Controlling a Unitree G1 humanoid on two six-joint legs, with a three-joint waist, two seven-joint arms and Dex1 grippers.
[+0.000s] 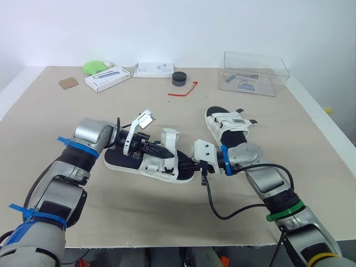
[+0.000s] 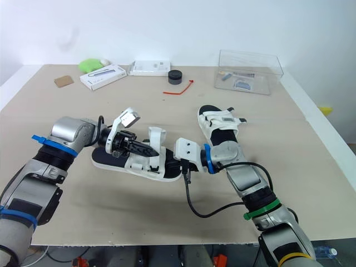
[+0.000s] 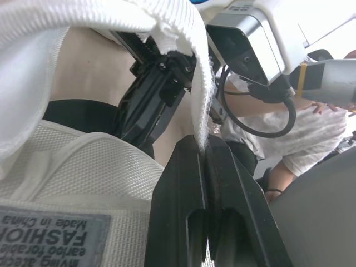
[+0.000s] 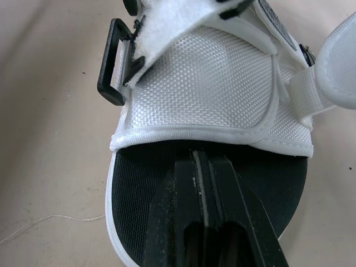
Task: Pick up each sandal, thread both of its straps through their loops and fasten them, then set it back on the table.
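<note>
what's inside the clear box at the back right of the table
The clear box holds a few small items on its floor, too small to identify. Its walls are see-through, so nothing looks covered.

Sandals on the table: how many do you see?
2. The near sandal sits between left gripper and right gripper; the far sandal lies beyond them.

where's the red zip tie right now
Left eye view: the red zip tie lies near the far edge of the table, just in front of the black puck, left of the clear box.
</note>
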